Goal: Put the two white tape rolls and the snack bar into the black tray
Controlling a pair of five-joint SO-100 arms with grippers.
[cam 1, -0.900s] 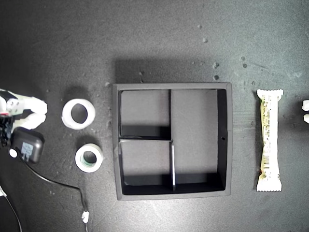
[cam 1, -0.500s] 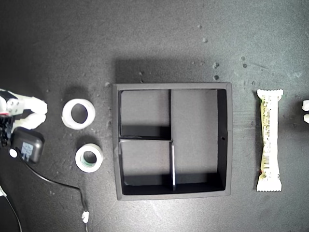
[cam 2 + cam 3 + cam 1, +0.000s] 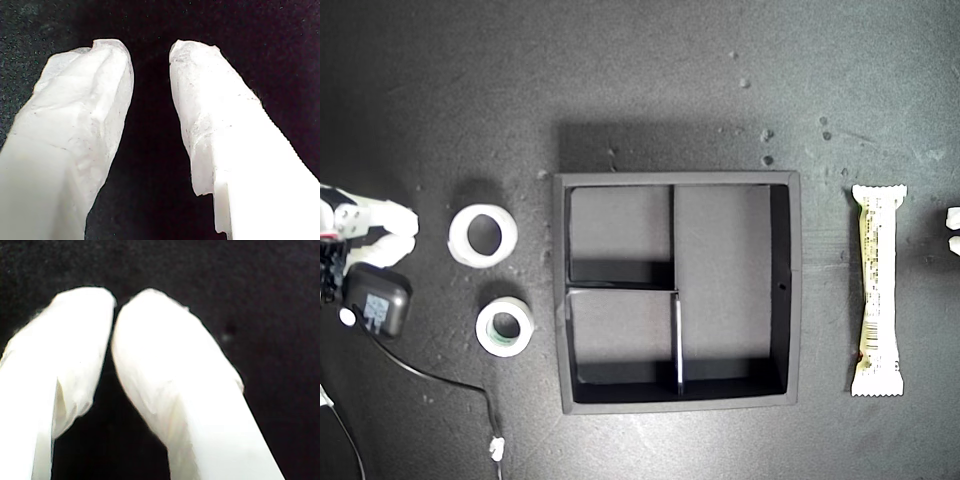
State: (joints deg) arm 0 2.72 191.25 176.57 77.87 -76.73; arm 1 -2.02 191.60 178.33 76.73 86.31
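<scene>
The black tray (image 3: pixel 795 290) sits mid-table in the exterior view, all its compartments empty. Two white tape rolls lie toward the exterior view's left of it: the larger roll (image 3: pixel 458 238) farther back, the smaller roll (image 3: pixel 486 322) with a greenish core nearer. The snack bar (image 3: pixel 878 290) lies lengthwise beyond the tray on the exterior view's right. My first gripper (image 3: pixel 147 50) is open over bare black table, nothing between its fingers. My second gripper (image 3: pixel 116 302) is shut, tips touching, holding nothing. I cannot tell which arm in the exterior view is which.
An arm with a black box (image 3: pixel 377 303) is at the exterior view's left edge, beside the rolls. Its cable (image 3: pixel 450 385) trails to a white plug (image 3: pixel 497 449). White finger tips (image 3: pixel 953 230) of another arm show at the exterior view's right edge.
</scene>
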